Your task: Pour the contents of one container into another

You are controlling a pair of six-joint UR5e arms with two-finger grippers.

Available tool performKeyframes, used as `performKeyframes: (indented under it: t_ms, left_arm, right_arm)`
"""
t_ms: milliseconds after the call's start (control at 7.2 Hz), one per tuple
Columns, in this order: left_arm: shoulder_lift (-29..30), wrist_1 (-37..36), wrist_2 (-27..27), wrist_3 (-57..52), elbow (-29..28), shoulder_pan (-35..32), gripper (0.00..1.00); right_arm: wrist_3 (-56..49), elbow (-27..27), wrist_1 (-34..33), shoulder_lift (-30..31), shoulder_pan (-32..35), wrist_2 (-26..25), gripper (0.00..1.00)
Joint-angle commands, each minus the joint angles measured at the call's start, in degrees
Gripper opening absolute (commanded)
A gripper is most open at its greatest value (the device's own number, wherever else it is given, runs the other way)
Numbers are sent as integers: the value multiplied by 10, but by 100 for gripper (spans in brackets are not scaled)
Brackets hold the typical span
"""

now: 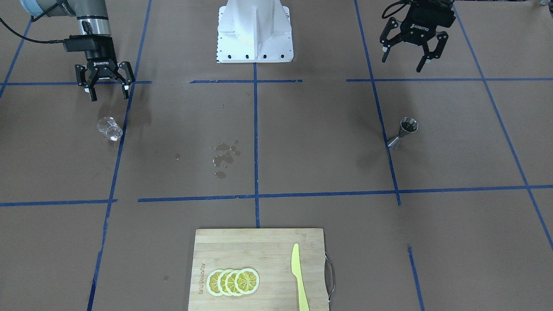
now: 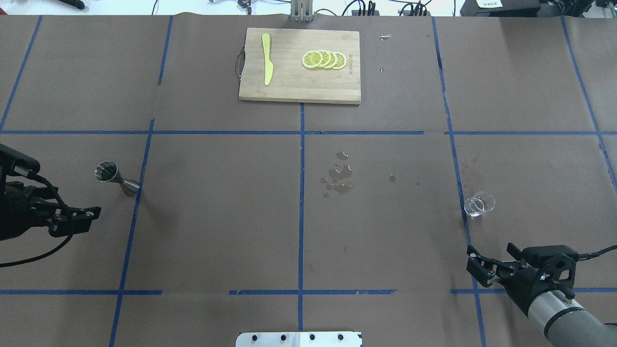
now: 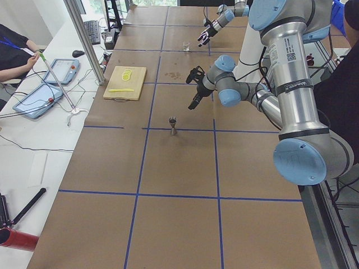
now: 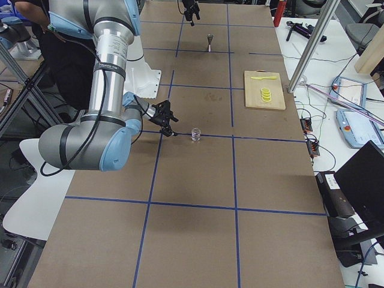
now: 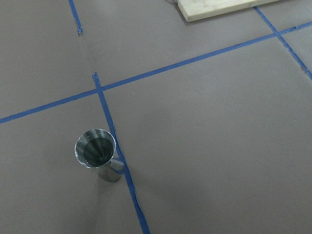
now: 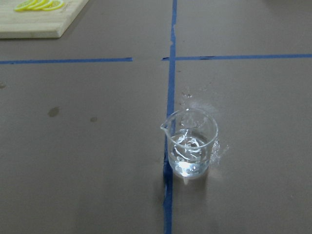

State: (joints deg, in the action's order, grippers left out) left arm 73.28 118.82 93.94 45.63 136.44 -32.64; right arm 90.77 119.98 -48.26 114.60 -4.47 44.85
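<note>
A steel jigger (image 1: 404, 133) stands upright on a blue tape line on the robot's left side; the left wrist view looks down into its dark cup (image 5: 99, 152). My left gripper (image 1: 402, 61) hangs open and empty above the table, behind the jigger and apart from it. On the robot's right side a small clear glass beaker (image 1: 109, 128) stands upright with a little clear liquid at its bottom (image 6: 190, 146). My right gripper (image 1: 109, 96) is open and empty just behind the beaker, without touching it.
A wooden cutting board (image 1: 259, 250) at the table's far edge carries lemon slices (image 1: 233, 281) and a yellow knife (image 1: 299, 276). Spilled drops (image 1: 224, 157) wet the paper near the middle. The white robot base (image 1: 255, 32) stands between the arms.
</note>
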Motion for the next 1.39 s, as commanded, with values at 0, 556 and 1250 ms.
performKeyframes:
  t_ms: [0,556,1250]
  left_arm:
    - [67,-104,71,-93,-13,-82,100]
    - [200,-232,109,-285,-91,-198,100]
    - [242,-228,257,-446,-242,-374,100]
  right_arm:
    - [-1,55,-9,24,-2,53,100]
    - [-55,208,-246,-2,100,232,100]
    - [-506,197,-312,-37,574,760,100]
